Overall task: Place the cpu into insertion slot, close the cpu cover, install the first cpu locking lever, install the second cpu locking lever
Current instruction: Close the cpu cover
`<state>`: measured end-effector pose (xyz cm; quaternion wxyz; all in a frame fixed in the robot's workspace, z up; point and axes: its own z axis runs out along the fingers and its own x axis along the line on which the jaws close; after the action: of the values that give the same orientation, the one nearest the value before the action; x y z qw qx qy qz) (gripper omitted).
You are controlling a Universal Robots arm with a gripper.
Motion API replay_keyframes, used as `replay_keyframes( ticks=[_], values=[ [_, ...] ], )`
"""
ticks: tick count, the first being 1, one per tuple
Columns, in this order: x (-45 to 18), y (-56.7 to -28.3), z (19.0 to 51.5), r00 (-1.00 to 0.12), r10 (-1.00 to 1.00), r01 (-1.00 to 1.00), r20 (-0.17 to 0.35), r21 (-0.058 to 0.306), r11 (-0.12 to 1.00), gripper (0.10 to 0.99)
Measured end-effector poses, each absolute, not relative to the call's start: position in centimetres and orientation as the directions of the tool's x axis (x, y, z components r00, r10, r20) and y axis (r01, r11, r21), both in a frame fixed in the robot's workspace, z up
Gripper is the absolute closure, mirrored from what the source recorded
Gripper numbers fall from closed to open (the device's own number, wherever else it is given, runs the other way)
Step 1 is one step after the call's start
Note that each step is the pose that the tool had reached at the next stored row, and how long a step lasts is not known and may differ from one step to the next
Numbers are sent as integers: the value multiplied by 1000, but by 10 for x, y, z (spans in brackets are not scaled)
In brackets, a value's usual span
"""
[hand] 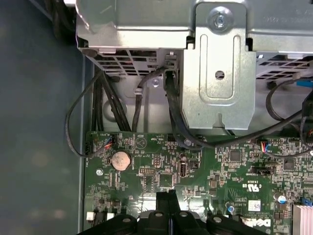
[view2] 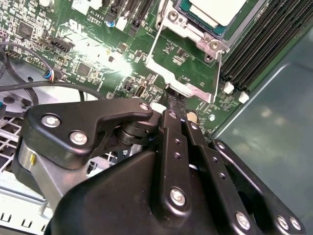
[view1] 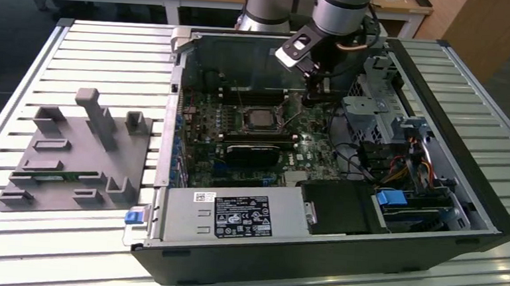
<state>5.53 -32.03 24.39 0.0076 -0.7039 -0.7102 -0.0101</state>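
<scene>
Gripper (view2: 173,100) is mine, clenched, with the fingers (hand: 163,201) pressed together and just a thin seam between them in both wrist views. In the second wrist view the tips sit against the lower edge of the cover (view2: 183,83). Can't tell whether that edge is pinched between them or just touched. The cover is flipped open off the socket (view2: 193,30), and green board shows through its cutout. The chip (view2: 217,10) is already seated in the socket, beside the long black memory slots (view2: 264,44).

First wrist view looks the other way: board (hand: 225,166) with a coin cell (hand: 120,160), black cables (hand: 176,117), and a metal drive cage (hand: 217,63) past them.

Exterior view gives the context: gripper (view1: 313,97) is low inside the open computer case (view1: 318,266), just beside the chip (view1: 258,118) on the exterior view's right. A grey parts holder (view1: 68,151) sits on the slatted table (view1: 110,48), well apart on the exterior view's left.
</scene>
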Motion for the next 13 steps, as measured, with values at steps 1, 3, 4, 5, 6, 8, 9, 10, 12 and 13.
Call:
replay_keyframes(
  ticks=[1,3,4,5,6,8,9,10,12,13],
  values=[
    [55,-320,244,-9,1000,1000,25,4,9,980],
    [54,-320,244,-9,1000,1000,25,4,9,980],
    [54,-320,244,-9,1000,1000,25,4,9,980],
    [54,-320,244,-9,1000,1000,25,4,9,980],
    [54,-320,244,-9,1000,1000,25,4,9,980],
    [53,-320,244,-9,1000,1000,25,4,9,980],
    [53,-320,244,-9,1000,1000,25,4,9,980],
    [52,-320,244,-9,1000,1000,25,4,9,980],
    [52,-320,244,-9,1000,1000,25,4,9,980],
    [52,-320,244,-9,1000,1000,25,4,9,980]
  ],
)
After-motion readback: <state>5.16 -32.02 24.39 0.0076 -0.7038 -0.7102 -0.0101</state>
